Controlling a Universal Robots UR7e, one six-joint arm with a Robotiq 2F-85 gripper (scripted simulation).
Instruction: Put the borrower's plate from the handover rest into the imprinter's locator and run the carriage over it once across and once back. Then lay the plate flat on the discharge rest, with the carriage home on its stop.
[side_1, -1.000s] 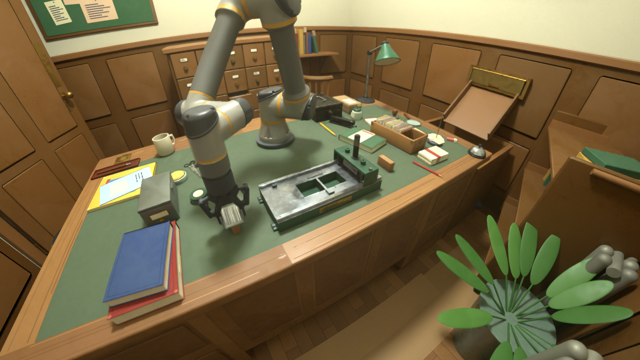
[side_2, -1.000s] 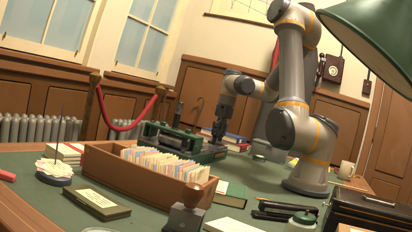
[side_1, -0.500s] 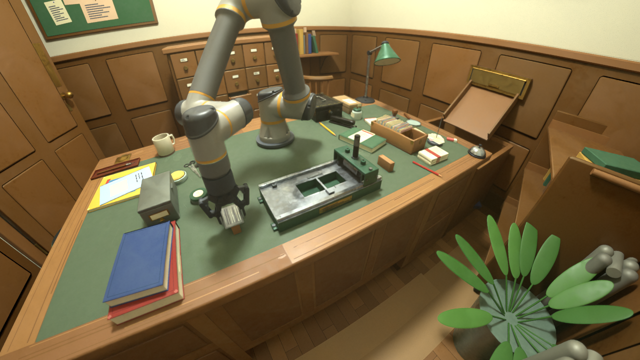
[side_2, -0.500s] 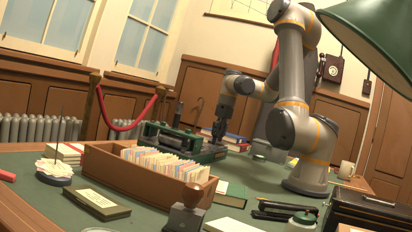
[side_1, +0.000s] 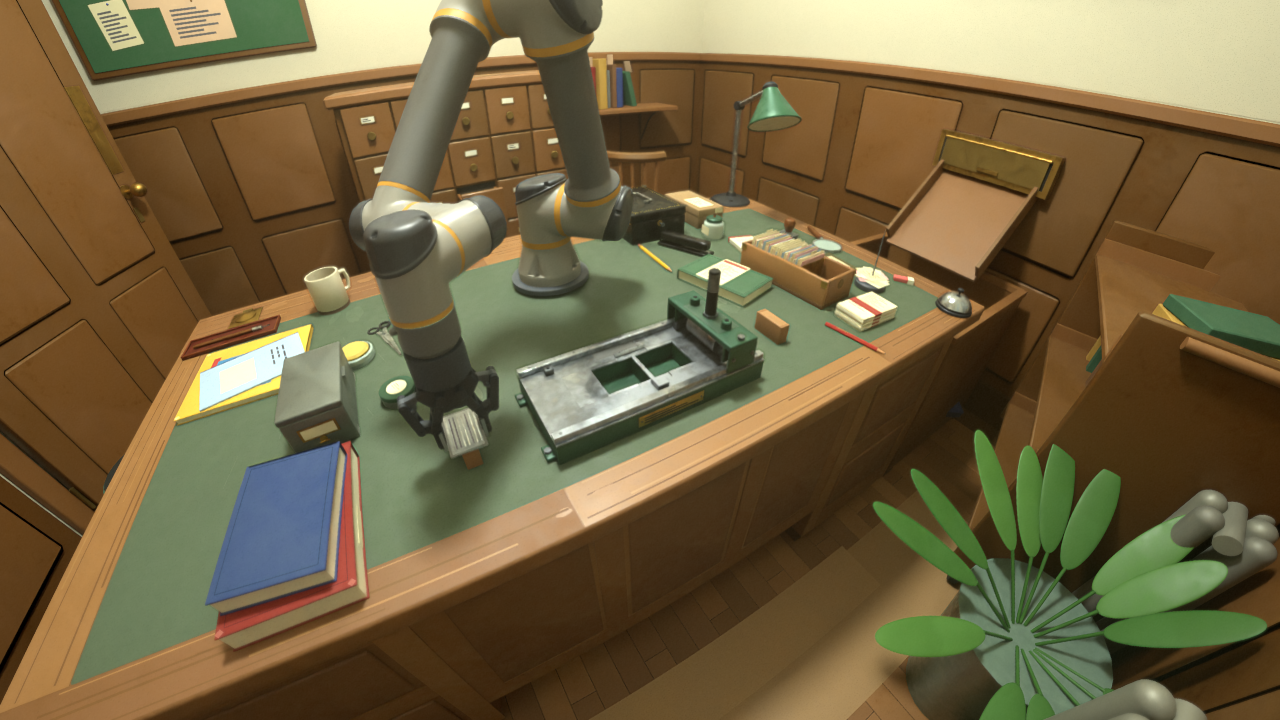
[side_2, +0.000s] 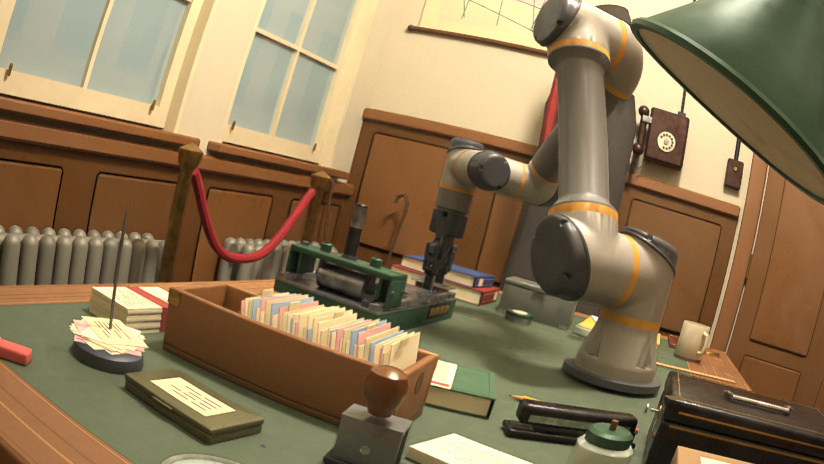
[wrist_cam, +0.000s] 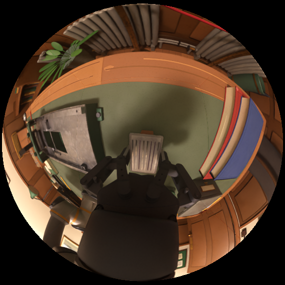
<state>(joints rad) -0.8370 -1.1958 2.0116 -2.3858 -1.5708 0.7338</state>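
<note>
The ribbed grey plate (side_1: 465, 432) (wrist_cam: 145, 156) sits over a small wooden rest (side_1: 472, 460) on the desk mat, left of the imprinter (side_1: 640, 377) (side_2: 369, 288). I cannot tell whether the plate touches the rest. The imprinter's bed shows two open green pockets (side_1: 641, 366) (wrist_cam: 54, 141). Its green carriage (side_1: 712, 328) (side_2: 346, 275), with a black upright handle, stands at the bed's right end. A second wooden block (side_1: 772, 325) lies to the right of the imprinter. My gripper (side_1: 452, 428) (side_2: 433, 271) (wrist_cam: 145, 159) points down and is closed on the plate.
The desk's front edge (side_1: 501, 537) runs close below the gripper. A stack of blue and red books (side_1: 286, 537) (wrist_cam: 234, 138) lies to its left, with a grey box (side_1: 313, 394) behind them. A card tray (side_1: 797, 264) (side_2: 300, 346) and a green book (side_1: 727, 279) sit behind the imprinter.
</note>
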